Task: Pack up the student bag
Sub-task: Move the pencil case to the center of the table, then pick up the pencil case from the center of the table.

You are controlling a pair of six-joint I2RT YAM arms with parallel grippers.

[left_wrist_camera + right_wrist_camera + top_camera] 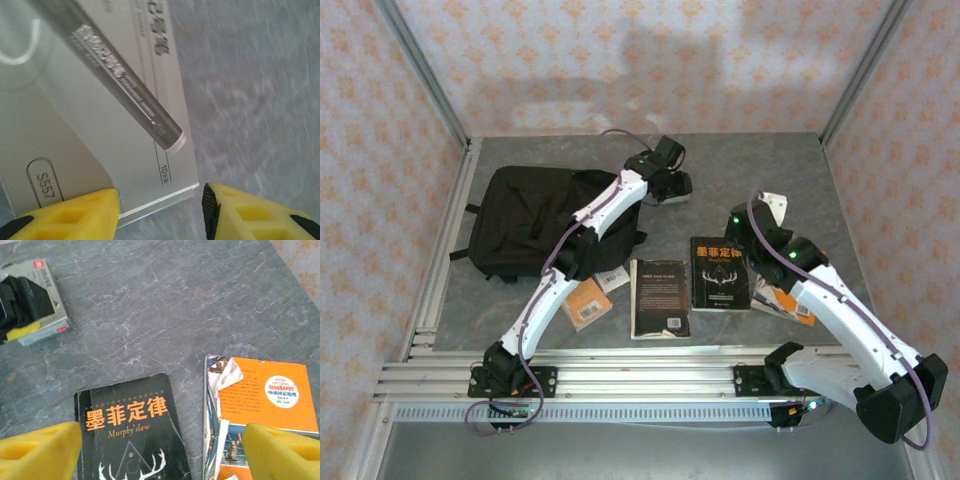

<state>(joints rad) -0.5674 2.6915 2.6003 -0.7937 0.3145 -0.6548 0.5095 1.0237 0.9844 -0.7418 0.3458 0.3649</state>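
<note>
Nearest, well right of the student bag (535, 222), the right gripper (160, 445) hangs spread wide and empty over a black paperback with orange lettering (132, 440) and an orange glossy book (265, 395). Farther out, just right of that bag, a large black soft fabric backpack lying flat on the left arm's side, the left gripper (159, 210) straddles the corner of a pale grey cardboard marker box (95, 150), jaws parted and not pinching. Judgement: seat deeper over the edge and close squarely before lifting, lest the box pivot.

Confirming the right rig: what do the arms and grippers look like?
The left arm and right arm have white links, black joints and a purple-grey cable each; a green light glows on the right one. The left gripper and right gripper have blocky yellow fingers.
</note>
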